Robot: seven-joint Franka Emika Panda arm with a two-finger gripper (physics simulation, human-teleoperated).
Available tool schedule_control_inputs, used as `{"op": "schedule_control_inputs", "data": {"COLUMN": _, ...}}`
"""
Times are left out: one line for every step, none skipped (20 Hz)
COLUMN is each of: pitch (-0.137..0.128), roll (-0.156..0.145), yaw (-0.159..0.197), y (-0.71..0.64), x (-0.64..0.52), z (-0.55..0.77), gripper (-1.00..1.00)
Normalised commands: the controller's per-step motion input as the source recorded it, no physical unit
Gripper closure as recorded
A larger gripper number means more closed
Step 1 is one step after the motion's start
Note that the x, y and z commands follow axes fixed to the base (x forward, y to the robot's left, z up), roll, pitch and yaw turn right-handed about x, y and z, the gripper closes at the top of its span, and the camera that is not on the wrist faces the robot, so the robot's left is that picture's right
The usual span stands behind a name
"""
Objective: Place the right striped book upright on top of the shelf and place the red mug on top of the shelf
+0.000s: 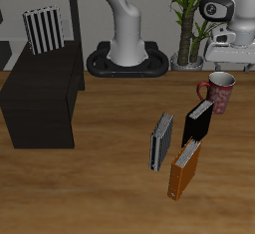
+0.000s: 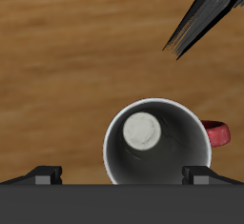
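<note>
The right striped book (image 1: 42,31) stands upright on the flat top of the black shelf (image 1: 40,94), at its back end. The red mug (image 1: 219,92) stands upright on the table beside the black book. My gripper (image 1: 226,41) hangs open and empty well above the mug. In the wrist view I look straight down into the mug (image 2: 157,152), its red handle (image 2: 217,132) sticking out to one side. My two fingertips (image 2: 43,175) are spread wide apart, holding nothing.
A greyer striped book (image 1: 162,141), a black book (image 1: 197,121) and an orange book (image 1: 184,168) stand close together near the mug. The black book's corner shows in the wrist view (image 2: 205,18). A potted plant (image 1: 185,19) stands behind.
</note>
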Motion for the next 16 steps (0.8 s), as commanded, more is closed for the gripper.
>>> {"op": "schedule_control_inputs", "data": {"pitch": 0.005, "roll": 0.036, "yaw": 0.035, "y": 0.14, "x": 0.07, "z": -0.07, "gripper": -1.0}}
{"op": "schedule_control_inputs", "data": {"pitch": -0.012, "roll": -0.021, "yaw": 0.009, "y": 0.13, "x": 0.04, "z": -0.09, "gripper": -1.0}}
{"op": "schedule_control_inputs", "data": {"pitch": 0.0, "roll": 0.0, "yaw": 0.0, "y": -0.16, "x": -0.01, "z": 0.0, "gripper": -1.0}}
{"op": "schedule_control_inputs", "data": {"pitch": -0.019, "roll": 0.047, "yaw": 0.057, "y": 0.42, "x": 0.04, "z": -0.17, "gripper": -1.0}}
{"op": "schedule_control_inputs", "data": {"pitch": 0.087, "roll": 0.02, "yaw": 0.027, "y": 0.12, "x": 0.11, "z": -0.2, "gripper": -1.0}}
{"op": "schedule_control_inputs", "data": {"pitch": 0.005, "roll": 0.014, "yaw": 0.044, "y": 0.18, "x": 0.09, "z": -0.19, "gripper": -1.0}}
{"op": "schedule_control_inputs", "data": {"pitch": 0.025, "roll": 0.009, "yaw": 0.031, "y": 0.04, "x": 0.04, "z": -0.23, "gripper": -1.0}}
{"op": "schedule_control_inputs", "data": {"pitch": 0.001, "roll": 0.04, "yaw": 0.058, "y": 0.16, "x": 0.07, "z": -0.22, "gripper": -1.0}}
{"op": "schedule_control_inputs", "data": {"pitch": 0.004, "roll": 0.031, "yaw": 0.04, "y": 0.11, "x": 0.08, "z": -0.16, "gripper": -1.0}}
{"op": "schedule_control_inputs", "data": {"pitch": 0.085, "roll": -0.007, "yaw": -0.046, "y": -0.19, "x": -0.01, "z": -0.22, "gripper": -1.0}}
{"op": "schedule_control_inputs", "data": {"pitch": 0.02, "roll": 0.016, "yaw": 0.043, "y": 0.02, "x": 0.08, "z": -0.22, "gripper": -1.0}}
{"op": "schedule_control_inputs", "data": {"pitch": 0.025, "roll": 0.007, "yaw": 0.046, "y": -0.03, "x": 0.08, "z": -0.23, "gripper": -1.0}}
{"op": "schedule_control_inputs", "data": {"pitch": 0.048, "roll": 0.01, "yaw": 0.021, "y": 0.05, "x": 0.09, "z": -0.21, "gripper": -1.0}}
{"op": "schedule_control_inputs", "data": {"pitch": 0.064, "roll": 0.095, "yaw": 0.048, "y": 0.19, "x": 0.1, "z": -0.3, "gripper": -1.0}}
{"op": "schedule_control_inputs", "data": {"pitch": 0.039, "roll": 0.033, "yaw": 0.048, "y": 0.02, "x": 0.01, "z": -0.25, "gripper": -1.0}}
{"op": "schedule_control_inputs", "data": {"pitch": -0.013, "roll": -0.044, "yaw": 0.01, "y": -0.03, "x": 0.1, "z": -0.23, "gripper": -1.0}}
